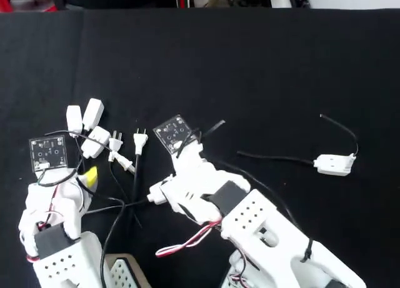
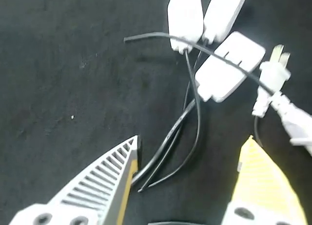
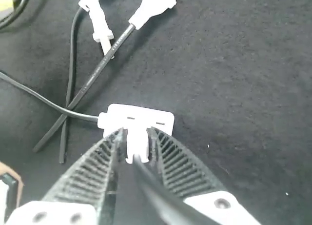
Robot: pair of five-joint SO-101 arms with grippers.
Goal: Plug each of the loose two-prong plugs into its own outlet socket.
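My right gripper (image 3: pixel 135 154) is shut on a white two-prong plug (image 3: pixel 137 146) whose front meets a white outlet socket (image 3: pixel 137 120); its prongs are hidden. In the high view that socket (image 1: pixel 159 192) lies by the right gripper (image 1: pixel 170 189). Two loose plugs (image 1: pixel 115 142) (image 1: pixel 140 139) lie side by side on the black cloth, also the loose plugs (image 3: pixel 97 25) (image 3: pixel 155 4). My left gripper (image 2: pixel 187 154) stands open over black cables, short of three white sockets (image 2: pixel 229 64) (image 2: pixel 185 12) (image 2: pixel 225 8), with a plug (image 2: pixel 273 73) beside them. Its yellow finger (image 1: pixel 90 175) sits below the socket cluster (image 1: pixel 94 138).
A fifth white socket (image 1: pixel 333 164) with a black cable at each end lies far right. Black cables (image 1: pixel 122 203) cross between the two arms. A small box (image 1: pixel 122 272) sits at the front edge. The far half of the table (image 1: pixel 250 63) is bare black cloth.
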